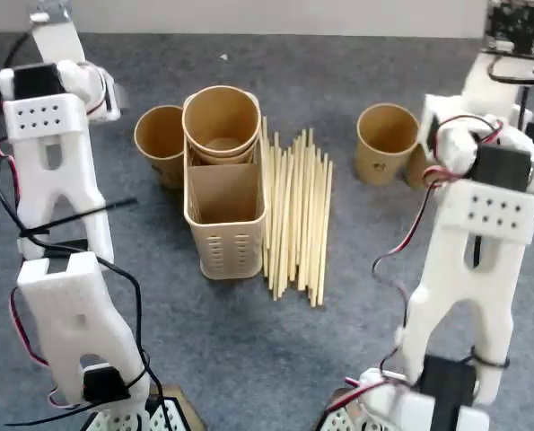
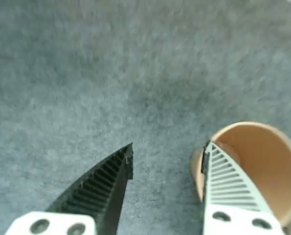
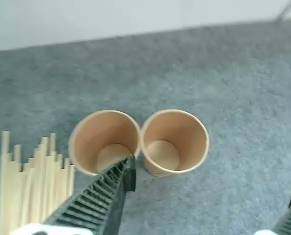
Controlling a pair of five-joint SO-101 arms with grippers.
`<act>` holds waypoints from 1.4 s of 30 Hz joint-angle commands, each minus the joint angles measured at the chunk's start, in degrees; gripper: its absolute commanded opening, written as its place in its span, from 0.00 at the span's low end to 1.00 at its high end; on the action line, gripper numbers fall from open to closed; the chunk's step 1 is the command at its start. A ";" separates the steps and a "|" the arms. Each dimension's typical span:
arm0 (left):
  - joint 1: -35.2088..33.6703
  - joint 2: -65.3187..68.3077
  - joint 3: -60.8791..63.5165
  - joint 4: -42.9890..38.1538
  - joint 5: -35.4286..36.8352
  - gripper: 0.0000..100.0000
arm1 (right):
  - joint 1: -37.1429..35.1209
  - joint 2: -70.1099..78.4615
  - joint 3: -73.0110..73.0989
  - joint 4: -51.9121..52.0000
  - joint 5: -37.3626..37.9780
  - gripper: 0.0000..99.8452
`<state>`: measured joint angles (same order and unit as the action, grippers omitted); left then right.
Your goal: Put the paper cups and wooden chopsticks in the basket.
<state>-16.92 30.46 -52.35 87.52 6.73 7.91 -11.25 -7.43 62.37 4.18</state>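
A cream basket [image 1: 224, 215] stands in the middle of the grey table [image 1: 338, 359]. It has two boxes inside. The far box holds a stack of cups [image 1: 222, 121], one sitting inside another.

A single cup [image 1: 161, 139] stands upright just beside the basket, on the left arm's side. The chopsticks [image 1: 298, 215] lie flat in a loose bunch on the table, along the basket's other side, very close to its wall.

Two more brown cups stand on the right arm's side, well apart from the basket. The first right cup [image 1: 386, 142] is in plain sight. The second right cup [image 1: 416, 168] is partly hidden behind the right arm. In the right wrist view they stand upright with their rims touching.

The left pincer [image 2: 169, 147] is open, with a wide gap of bare table between its fingers. It hangs right by the single cup. Its white finger [image 2: 228, 186] lies across the cup's rim and may be touching it, but that is hard to tell. It holds nothing.

The right pincer [image 3: 213, 176] is open very wide too and holds nothing. It hangs above the two right cups. Its black finger [image 3: 106, 196] points at the first right cup, the one nearer the chopsticks.
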 commanded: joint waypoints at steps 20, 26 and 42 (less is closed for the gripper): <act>6.02 21.49 -13.32 5.54 0.26 0.24 | 0.57 23.78 0.13 -17.63 -0.35 0.46; 5.85 21.58 -12.97 5.54 0.18 0.24 | 2.68 25.71 -1.80 -17.36 4.22 0.46; 5.93 21.67 -12.79 5.98 0.18 0.24 | 5.41 43.74 -16.66 -13.05 8.00 0.46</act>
<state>-11.56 52.88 -63.60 93.76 7.08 12.66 30.77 -19.65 50.07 11.65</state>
